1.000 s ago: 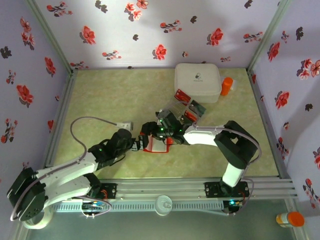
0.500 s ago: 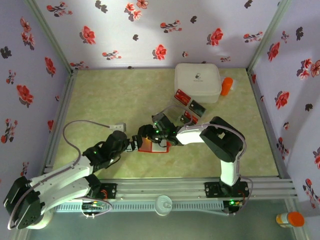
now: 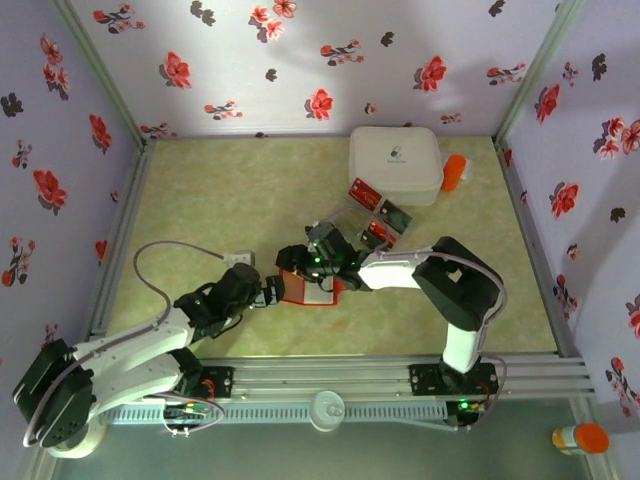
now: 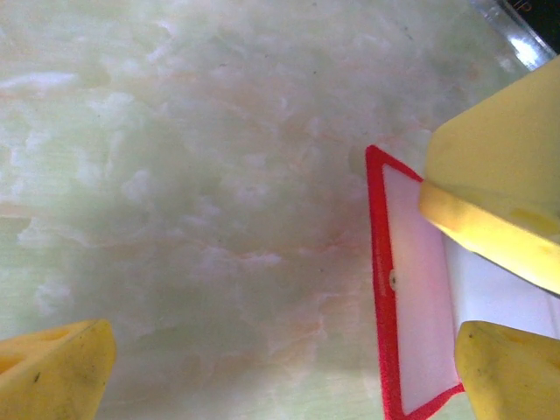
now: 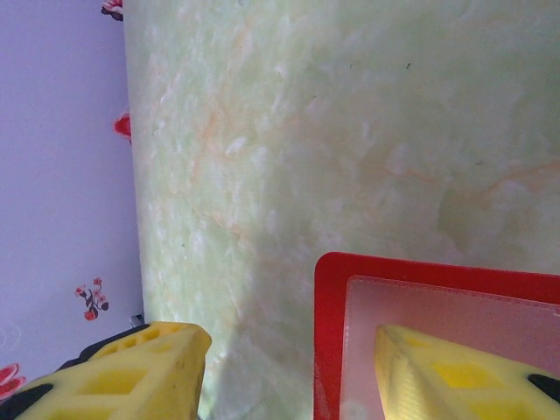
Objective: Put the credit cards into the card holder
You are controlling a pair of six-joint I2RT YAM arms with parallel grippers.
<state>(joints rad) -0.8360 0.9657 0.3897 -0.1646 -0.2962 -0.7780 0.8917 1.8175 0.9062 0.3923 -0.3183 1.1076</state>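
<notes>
Right elbow swung outward since half a second ago; left arm barely shifted.
We list: left gripper (image 3: 268, 292), jaws spread wide, card holder (image 4: 411, 297) lying open at one fingertip; right gripper (image 5: 297, 372), jaws apart, one finger over the holder's pale pocket; credit cards (image 3: 363, 193) beyond it, in the clear tray (image 3: 345, 215).

Card holder (image 3: 310, 292) lies mid-frame on table (image 3: 220, 190); tray (image 3: 347, 216) holding credit cards (image 3: 363, 193) just upper right; box (image 3: 395, 160) behind tray.
</notes>
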